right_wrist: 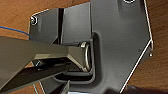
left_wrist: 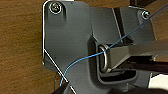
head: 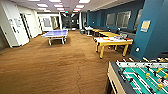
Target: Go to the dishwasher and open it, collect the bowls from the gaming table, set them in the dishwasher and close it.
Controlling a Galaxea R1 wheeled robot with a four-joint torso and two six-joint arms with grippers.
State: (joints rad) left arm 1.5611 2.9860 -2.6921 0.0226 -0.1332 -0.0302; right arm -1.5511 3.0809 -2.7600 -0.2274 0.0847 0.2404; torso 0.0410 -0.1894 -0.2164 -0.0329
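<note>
A robot faces a carpeted games room, where the yellow gaming desk (head: 113, 43) stands ahead to the right beside a blue wall (head: 152, 30), well apart from the blue ping-pong table (head: 55, 33). Small items, too blurred to name, sit on its white, orange-marked top, likely the bowls to be collected. Whether either end effector is spread cannot be told. A football table (head: 140, 77) stands nearest.

No lettering is legible; the yellow wall plaque (head: 145, 25) is too blurred.
</note>
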